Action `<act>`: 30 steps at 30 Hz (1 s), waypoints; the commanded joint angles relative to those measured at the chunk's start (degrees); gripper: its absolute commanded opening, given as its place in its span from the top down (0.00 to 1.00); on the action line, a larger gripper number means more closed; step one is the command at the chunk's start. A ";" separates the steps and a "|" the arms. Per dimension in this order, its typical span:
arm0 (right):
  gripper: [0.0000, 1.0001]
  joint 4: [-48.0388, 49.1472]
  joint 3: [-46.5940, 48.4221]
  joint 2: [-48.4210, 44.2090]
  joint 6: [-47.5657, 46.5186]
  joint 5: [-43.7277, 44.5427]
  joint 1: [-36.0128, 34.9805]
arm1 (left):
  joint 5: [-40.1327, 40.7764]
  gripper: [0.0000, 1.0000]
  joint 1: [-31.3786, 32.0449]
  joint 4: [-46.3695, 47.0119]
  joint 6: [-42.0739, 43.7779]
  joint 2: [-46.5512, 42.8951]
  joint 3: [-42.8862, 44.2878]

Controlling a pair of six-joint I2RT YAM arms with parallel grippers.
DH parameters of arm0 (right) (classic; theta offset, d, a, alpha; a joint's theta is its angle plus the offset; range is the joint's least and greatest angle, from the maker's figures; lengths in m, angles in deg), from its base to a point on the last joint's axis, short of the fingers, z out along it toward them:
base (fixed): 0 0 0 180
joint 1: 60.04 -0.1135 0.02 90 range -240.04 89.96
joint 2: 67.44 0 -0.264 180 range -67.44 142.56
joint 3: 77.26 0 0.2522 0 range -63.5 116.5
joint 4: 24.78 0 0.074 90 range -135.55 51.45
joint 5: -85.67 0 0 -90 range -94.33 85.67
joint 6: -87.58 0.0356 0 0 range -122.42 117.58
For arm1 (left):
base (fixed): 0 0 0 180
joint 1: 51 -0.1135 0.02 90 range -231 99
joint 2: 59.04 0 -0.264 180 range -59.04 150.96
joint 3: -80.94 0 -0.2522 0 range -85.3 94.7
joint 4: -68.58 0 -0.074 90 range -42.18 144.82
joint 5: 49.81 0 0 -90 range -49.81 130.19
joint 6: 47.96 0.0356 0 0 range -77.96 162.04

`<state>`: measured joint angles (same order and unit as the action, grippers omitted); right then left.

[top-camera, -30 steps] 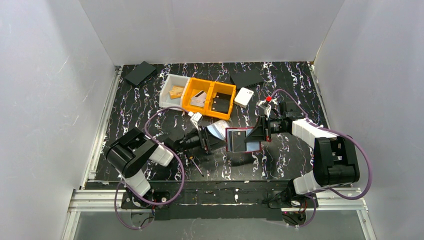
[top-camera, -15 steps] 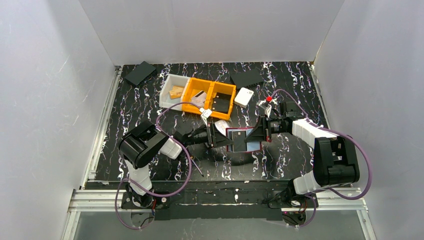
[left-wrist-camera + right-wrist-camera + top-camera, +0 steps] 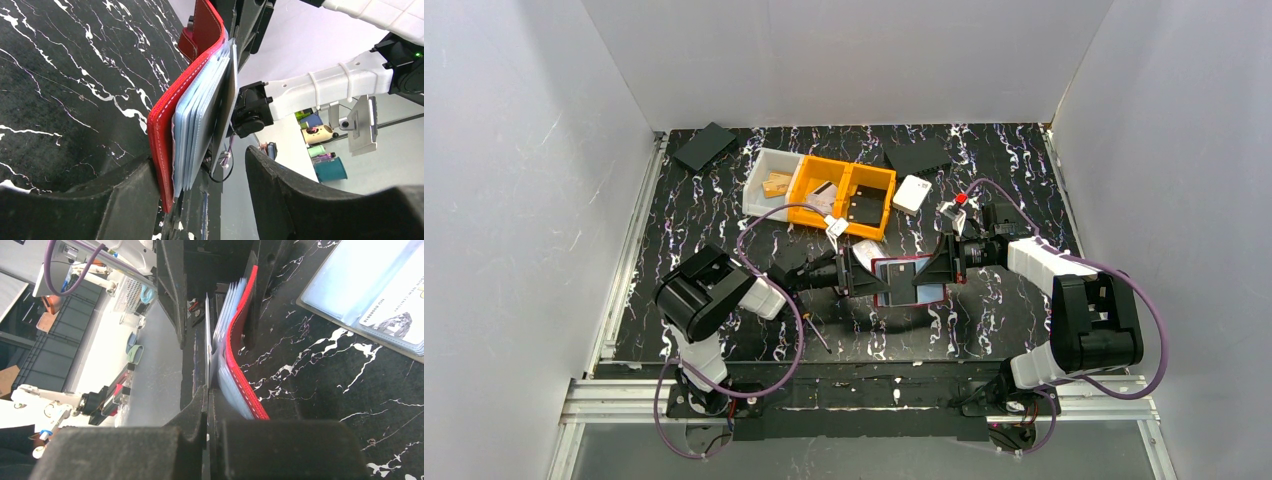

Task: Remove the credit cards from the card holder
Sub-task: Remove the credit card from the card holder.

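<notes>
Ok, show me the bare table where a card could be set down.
Free: the left strip between side rail and white bin; the near patch in front of the card holder; the far right corner beside the black pad. Crowded: the middle, around the orange bins and card holder.

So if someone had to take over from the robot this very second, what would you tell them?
Left claw: open, straddling the edge of the red card holder.
Right claw: shut on the holder's outermost leaf.
The holder is held on edge between them, light blue cards still inside.
A white card in clear plastic lies flat on the table beside it.
Left to do: pull the cards out.
</notes>
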<state>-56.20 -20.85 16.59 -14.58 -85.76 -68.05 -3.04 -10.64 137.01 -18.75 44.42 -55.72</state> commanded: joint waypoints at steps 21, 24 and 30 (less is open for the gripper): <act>0.99 -0.06 1.81 -1.24 -0.06 -2.70 -0.09 | -4.48 1.00 -0.67 1.65 -2.34 -2.12 1.10; 0.99 -0.03 1.86 -1.15 0.03 -2.68 -0.01 | -3.83 1.00 -1.01 1.89 -1.61 -3.77 -0.43; 0.99 0.14 1.81 -1.07 0.12 -2.84 0.28 | -3.10 1.00 -2.49 2.53 -0.17 -7.73 -4.90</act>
<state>-56.46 -20.85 16.59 -14.38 -86.35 -68.38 -5.33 -11.93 137.49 -20.83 41.76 -58.23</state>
